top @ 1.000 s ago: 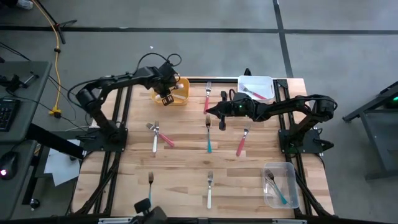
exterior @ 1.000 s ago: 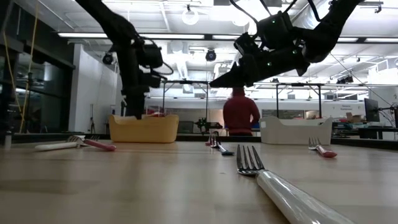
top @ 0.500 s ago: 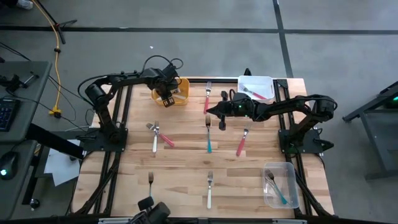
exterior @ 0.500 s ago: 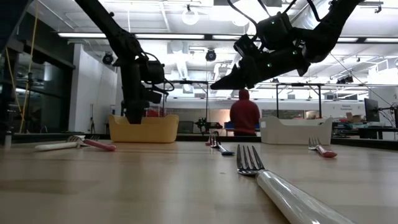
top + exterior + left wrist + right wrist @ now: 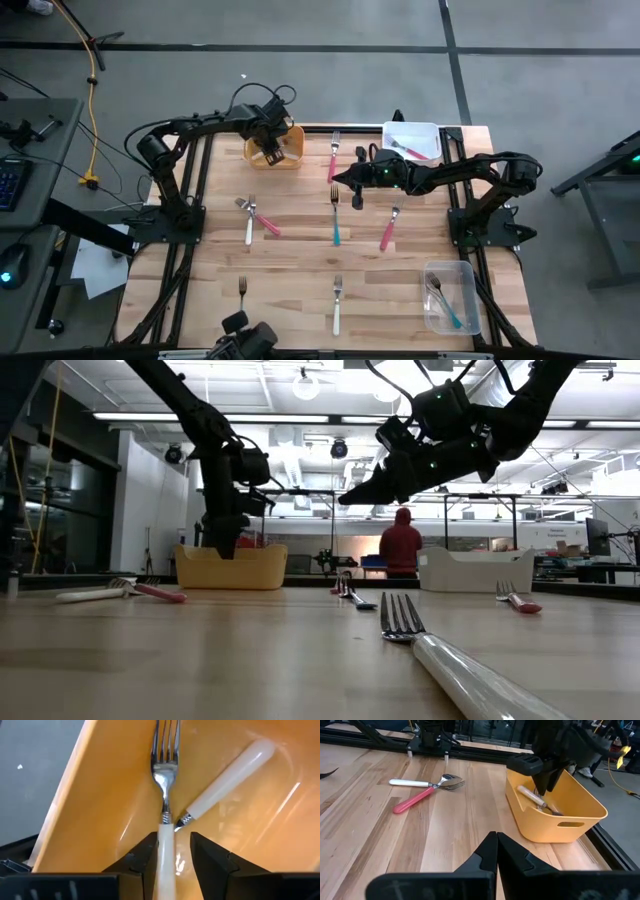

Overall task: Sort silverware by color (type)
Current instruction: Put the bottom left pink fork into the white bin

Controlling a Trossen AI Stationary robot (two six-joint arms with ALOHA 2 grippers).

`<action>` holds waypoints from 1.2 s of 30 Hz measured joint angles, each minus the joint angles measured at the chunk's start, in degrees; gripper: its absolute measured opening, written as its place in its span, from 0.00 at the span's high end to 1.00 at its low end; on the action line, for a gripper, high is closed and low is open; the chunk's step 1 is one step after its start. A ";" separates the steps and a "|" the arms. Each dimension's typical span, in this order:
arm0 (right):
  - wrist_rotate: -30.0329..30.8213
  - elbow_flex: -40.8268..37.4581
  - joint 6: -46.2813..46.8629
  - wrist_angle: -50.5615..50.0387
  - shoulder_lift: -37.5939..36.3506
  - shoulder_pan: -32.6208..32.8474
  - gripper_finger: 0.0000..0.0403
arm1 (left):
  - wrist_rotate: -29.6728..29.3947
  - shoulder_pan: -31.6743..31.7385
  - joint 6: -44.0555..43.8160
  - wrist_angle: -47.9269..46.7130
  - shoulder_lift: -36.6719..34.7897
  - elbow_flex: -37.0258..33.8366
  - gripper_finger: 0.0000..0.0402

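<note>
Left gripper (image 5: 170, 851) down inside yellow bin (image 5: 288, 158), fingers narrowly parted around white-handled fork (image 5: 165, 785), beside second white fork (image 5: 227, 776). Right gripper (image 5: 338, 180) hovered mid-table, fingers pressed together, empty.

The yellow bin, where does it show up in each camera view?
High: yellow bin at the table's far edge.
Low: left of centre.
Left wrist: fills the picture.
Right wrist: right of centre.
Shared landmark: the left gripper dipping into it.
</note>
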 joint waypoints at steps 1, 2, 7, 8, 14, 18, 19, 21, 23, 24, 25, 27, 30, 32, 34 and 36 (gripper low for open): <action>0.00 0.00 0.00 -0.07 0.00 0.02 1.00 | -0.02 -0.22 -0.20 -0.43 0.00 0.33 0.72; 0.00 0.00 0.00 -0.31 -0.02 0.00 1.00 | -0.12 -0.50 -0.23 -0.70 -0.18 0.38 0.72; 0.13 0.00 -0.29 -1.46 -0.02 0.01 1.00 | -0.68 -2.03 0.74 1.17 -3.37 -3.28 0.81; 0.25 0.00 -0.35 -1.51 -0.02 0.01 1.00 | -0.72 -2.26 0.74 2.35 -4.57 -4.64 0.85; 0.26 0.00 -0.44 -1.49 -0.02 0.00 1.00 | -1.52 -3.98 -1.53 11.91 -14.34 -13.36 0.99; 0.31 0.00 -0.44 -1.40 -0.02 0.00 1.00 | -1.49 -6.96 -5.57 19.47 -22.68 -19.86 0.99; 0.32 0.00 -0.44 -1.42 -0.02 0.02 1.00 | -1.46 -8.13 -6.82 21.40 -24.85 -21.65 0.99; 0.48 0.00 -0.44 -2.17 -0.02 0.01 1.00 | -1.42 -10.73 -9.07 25.87 -28.36 -25.02 0.99; 0.84 0.00 -0.37 -3.64 -0.02 0.02 1.00 | -1.40 -13.72 -10.30 29.05 -31.53 -28.30 1.00; 1.55 0.00 -0.18 -4.17 -0.02 0.02 1.00 | -1.39 -15.33 -10.90 30.92 -32.76 -29.81 1.00; 2.75 0.00 0.16 -4.62 -0.02 0.03 1.00 | -1.31 -16.92 -11.51 32.85 -33.91 -31.41 1.00; 5.48 0.00 0.96 -5.28 -0.02 0.27 1.00 | -1.27 -20.01 -13.27 37.86 -35.73 -34.95 1.00; 8.51 0.00 1.49 -5.58 -0.02 0.82 1.00 | -1.29 -24.22 -16.03 47.74 -36.76 -40.45 1.00; 10.19 0.06 2.20 -6.40 -0.02 1.39 1.00 | -1.29 -26.67 -17.67 54.50 -36.76 -43.87 1.00; 11.56 0.57 3.72 -8.75 -0.02 1.99 1.00 | -1.31 -28.86 -18.99 61.24 -36.39 -46.86 1.00; 12.77 1.52 4.91 -12.66 -0.02 2.74 1.00 | -1.29 -30.60 -19.68 66.40 -35.84 -49.40 1.00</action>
